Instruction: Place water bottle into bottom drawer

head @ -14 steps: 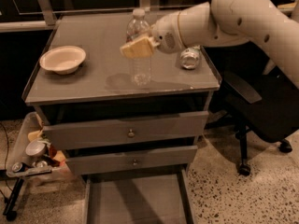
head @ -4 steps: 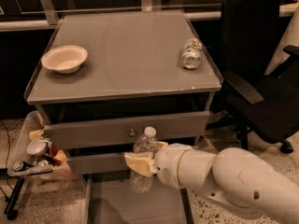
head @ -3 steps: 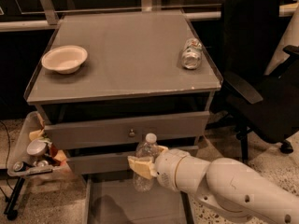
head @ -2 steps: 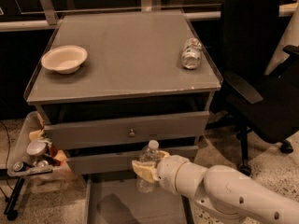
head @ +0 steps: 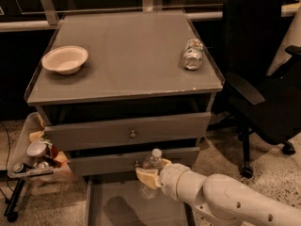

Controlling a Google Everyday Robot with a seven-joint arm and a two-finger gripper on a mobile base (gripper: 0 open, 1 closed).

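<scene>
Low in the middle of the frame, the gripper squeezed the water bottle, holding it upright over the open bottom drawer. A bowl and a can sat up on the table.

the arm is a thick, rounded, off-white shell of smooth segments, with ring seams at the joints and small dark round holes along its side. the gripper, low at centre and clamped on the water bottle, has pale yellow-tan curved fingers.
</scene>
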